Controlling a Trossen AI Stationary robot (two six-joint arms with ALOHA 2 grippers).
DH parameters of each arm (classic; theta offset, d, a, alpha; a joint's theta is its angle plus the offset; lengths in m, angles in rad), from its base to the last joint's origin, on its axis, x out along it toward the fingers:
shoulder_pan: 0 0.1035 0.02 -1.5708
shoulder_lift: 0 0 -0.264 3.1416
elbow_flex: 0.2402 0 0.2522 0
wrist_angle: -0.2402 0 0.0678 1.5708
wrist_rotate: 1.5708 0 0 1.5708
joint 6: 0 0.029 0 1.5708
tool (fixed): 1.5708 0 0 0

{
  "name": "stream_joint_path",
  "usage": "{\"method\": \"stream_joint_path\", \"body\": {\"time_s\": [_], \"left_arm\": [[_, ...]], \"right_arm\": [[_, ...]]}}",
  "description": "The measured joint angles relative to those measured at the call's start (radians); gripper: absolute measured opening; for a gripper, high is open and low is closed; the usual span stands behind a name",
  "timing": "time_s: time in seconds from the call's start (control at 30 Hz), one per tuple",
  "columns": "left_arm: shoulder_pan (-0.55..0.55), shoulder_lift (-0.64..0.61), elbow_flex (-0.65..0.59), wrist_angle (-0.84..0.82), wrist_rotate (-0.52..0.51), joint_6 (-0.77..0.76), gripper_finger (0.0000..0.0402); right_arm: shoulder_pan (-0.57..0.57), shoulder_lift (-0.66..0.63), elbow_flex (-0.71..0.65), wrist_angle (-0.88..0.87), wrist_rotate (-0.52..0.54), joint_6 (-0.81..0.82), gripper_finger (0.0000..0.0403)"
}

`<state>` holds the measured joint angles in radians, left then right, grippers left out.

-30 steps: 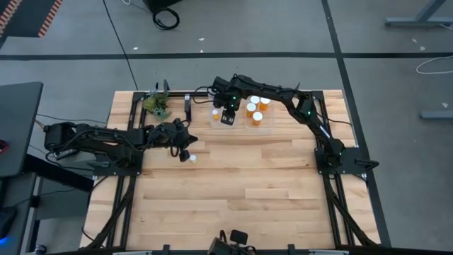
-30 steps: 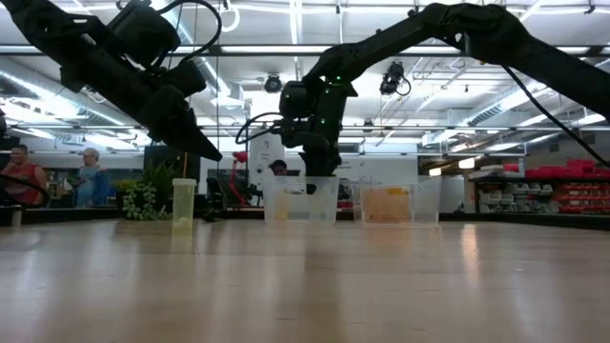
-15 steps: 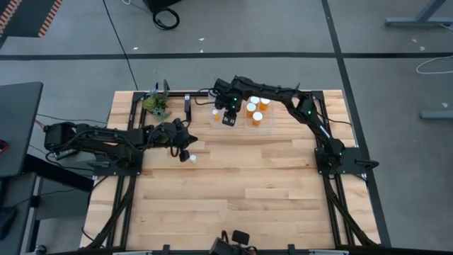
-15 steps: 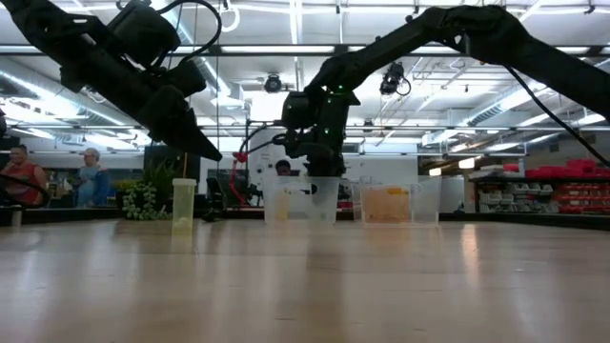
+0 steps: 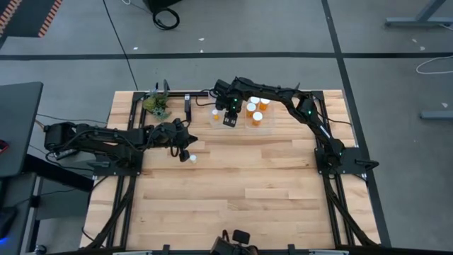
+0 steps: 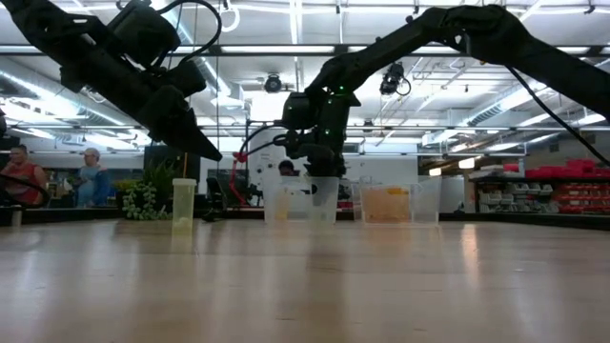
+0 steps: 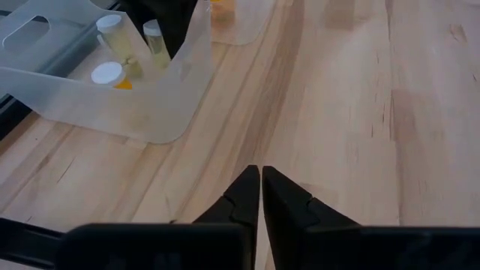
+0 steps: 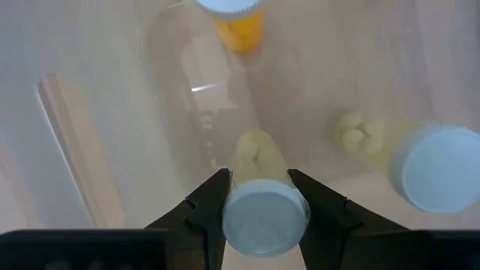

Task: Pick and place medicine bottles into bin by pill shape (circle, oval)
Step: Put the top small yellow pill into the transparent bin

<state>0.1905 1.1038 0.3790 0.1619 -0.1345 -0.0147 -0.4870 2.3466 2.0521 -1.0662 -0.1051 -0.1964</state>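
Observation:
My right gripper reaches down into the left clear bin at the table's far edge, shut on a pale-yellow medicine bottle with a white cap. Two more bottles are in that bin: an orange one and a pale one standing upright. The right clear bin holds several orange bottles. One small white-capped bottle stands on its base on the bare table. My left gripper hangs just above and beside it, shut and empty. My right gripper pinches the bottle between its two fingers, which lie on opposite sides of it at the white cap. The fingers come from above, pointing down. The bottle is upright, cap toward the wrist, inside the bin; whether its base touches the bin's floor I cannot tell.
A green plant sprig sits at the table's far left corner. Black frame rails run along the table's sides. The wide wooden tabletop spreads toward the near edge. People sit in the room behind.
My right gripper has sunk a little toward the left bin with the bottle and tipped slightly. My left arm and the bottle standing on the table have kept still.

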Motion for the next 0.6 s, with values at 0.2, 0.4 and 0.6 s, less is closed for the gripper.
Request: {"method": "stream_joint_path", "body": {"time_s": [0.2,0.4,0.6], "left_arm": [[0.000,0.000,0.000,0.000,0.000,0.000,0.0029],[0.000,0.000,0.000,0.000,0.000,0.000,0.0033],[0.000,0.000,0.000,0.000,0.000,0.000,0.0026]], "right_arm": [[0.000,0.000,-0.001,0.012,0.001,-0.010,0.0158],[0.000,0.000,-0.001,0.012,0.001,-0.010,0.0179],[-0.002,0.000,-0.001,0.012,0.002,-0.013,0.0193]]}}
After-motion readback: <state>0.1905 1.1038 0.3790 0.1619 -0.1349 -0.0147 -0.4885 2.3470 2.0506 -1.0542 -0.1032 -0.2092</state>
